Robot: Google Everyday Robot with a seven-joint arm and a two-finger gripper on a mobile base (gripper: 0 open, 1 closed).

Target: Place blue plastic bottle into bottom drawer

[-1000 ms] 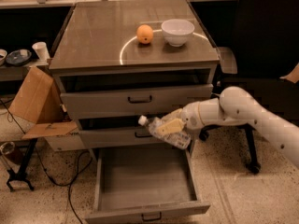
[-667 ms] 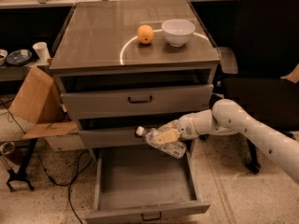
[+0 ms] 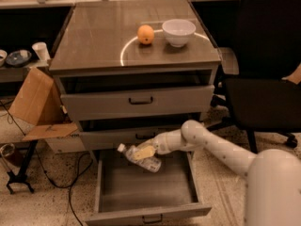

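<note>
While the bottom drawer (image 3: pixel 141 199) gapes open, the gripper (image 3: pixel 143 153) clasps the tilted, white-capped blue plastic bottle (image 3: pixel 141 159) above its left-centre part.

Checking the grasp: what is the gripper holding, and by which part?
Over the bottom drawer, the gripper holds the blue plastic bottle by its middle, cap free.

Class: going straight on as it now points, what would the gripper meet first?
The gripper, holding the blue plastic bottle, points picture-left, slightly down: probably the left wall of the bottom drawer; depth unclear.
</note>
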